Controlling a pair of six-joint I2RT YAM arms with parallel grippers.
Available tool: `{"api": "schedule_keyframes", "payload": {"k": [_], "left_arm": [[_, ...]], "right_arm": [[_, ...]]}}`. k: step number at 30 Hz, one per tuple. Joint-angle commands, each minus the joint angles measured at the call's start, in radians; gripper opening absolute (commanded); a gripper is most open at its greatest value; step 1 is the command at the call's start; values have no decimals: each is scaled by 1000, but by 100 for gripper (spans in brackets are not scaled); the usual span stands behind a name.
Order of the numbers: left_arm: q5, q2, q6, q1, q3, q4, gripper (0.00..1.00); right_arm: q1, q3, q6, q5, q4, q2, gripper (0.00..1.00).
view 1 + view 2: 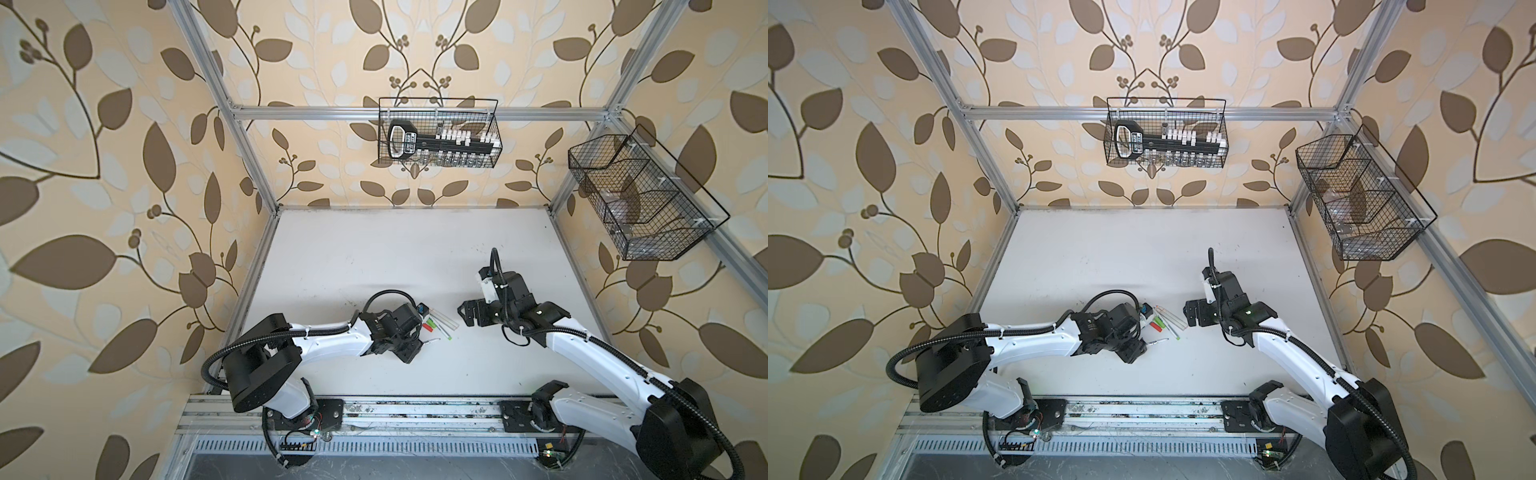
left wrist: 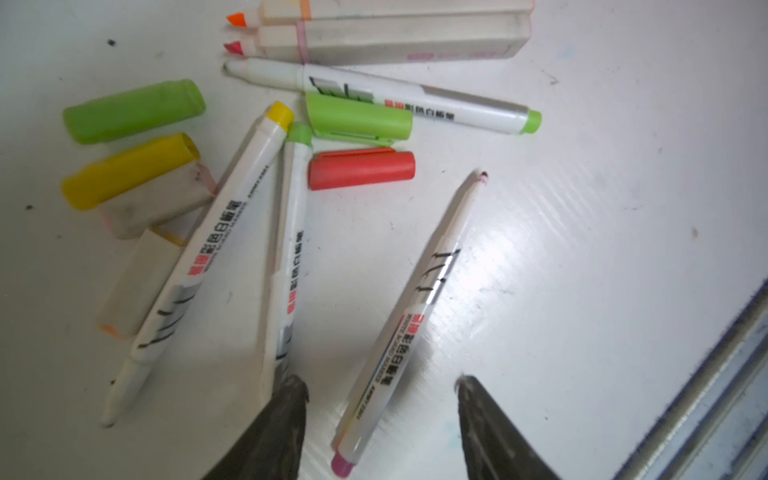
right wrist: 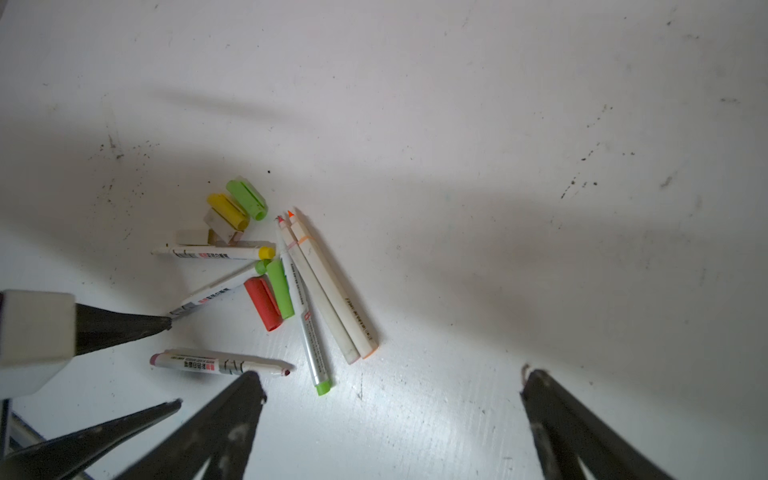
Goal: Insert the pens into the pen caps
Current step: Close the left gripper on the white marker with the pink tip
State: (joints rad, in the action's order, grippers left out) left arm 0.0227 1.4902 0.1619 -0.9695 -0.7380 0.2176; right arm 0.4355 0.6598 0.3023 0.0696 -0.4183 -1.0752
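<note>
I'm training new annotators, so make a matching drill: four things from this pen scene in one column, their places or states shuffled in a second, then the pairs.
Column one
1. pink-ended pen
2. yellow cap
3. orange-tipped pen
4. right gripper

Column two
A. open, holding nothing
B. touching a whitish cap
C. between the jaws of the left gripper
D. alongside another thick pen

Pairs: 1-C, 2-B, 3-D, 4-A
</note>
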Motion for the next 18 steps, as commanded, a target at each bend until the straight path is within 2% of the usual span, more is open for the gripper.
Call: {"api": "schedule_keyframes", "payload": {"k": [1, 12, 18], "left_arm": [[-20, -3, -71, -9, -18, -60, 57], [34, 58, -139, -9, -49, -31, 55], [36, 103, -148, -16, -67, -16, 43]], "right_arm": [[-9, -1, -22, 44, -32, 26, 99], [-22, -13, -24, 63, -8, 48, 99], [-29, -12, -28, 67, -8, 51, 99]]}}
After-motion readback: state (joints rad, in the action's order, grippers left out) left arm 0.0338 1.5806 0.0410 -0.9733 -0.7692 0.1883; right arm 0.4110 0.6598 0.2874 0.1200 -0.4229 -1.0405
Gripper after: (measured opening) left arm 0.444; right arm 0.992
